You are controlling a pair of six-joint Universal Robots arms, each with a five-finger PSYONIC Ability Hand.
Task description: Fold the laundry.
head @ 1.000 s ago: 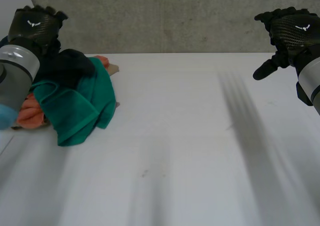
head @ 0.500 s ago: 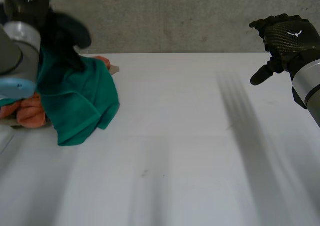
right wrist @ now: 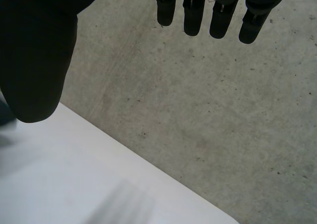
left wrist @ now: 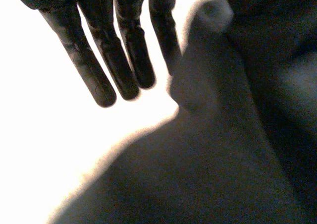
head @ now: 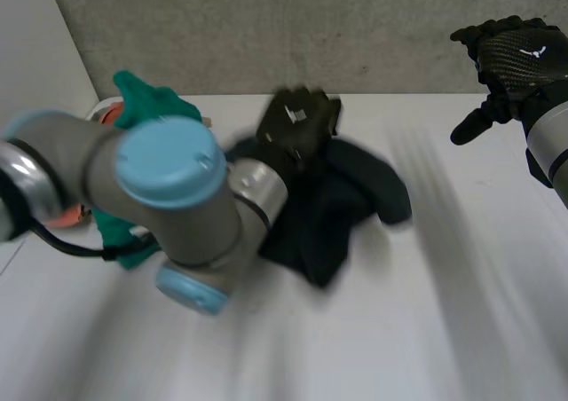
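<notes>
A dark navy cloth (head: 346, 197) hangs from my left hand over the middle of the white table (head: 399, 348). My left hand (head: 297, 121) holds it up by its far part, the arm reaching across from the left. In the left wrist view the hand (left wrist: 124, 45) has straight fingers, and the dark cloth (left wrist: 223, 149) spreads beside and beneath the fingertips, held in the hand. A green cloth (head: 146, 99) and a bit of orange cloth (head: 105, 115) stay in a pile at the far left, mostly behind my left arm. My right hand (head: 515, 59) is raised at the far right, open; its fingers (right wrist: 218, 11) hang straight.
A grey concrete wall (head: 311, 28) runs along the table's back edge. My left arm's elbow (head: 169, 197) covers much of the table's left side. The front and right of the table are bare white surface.
My left arm swung from the pile at the far left to the table's middle, bringing the dark cloth along; its hand closed on it. The right hand barely moved.
</notes>
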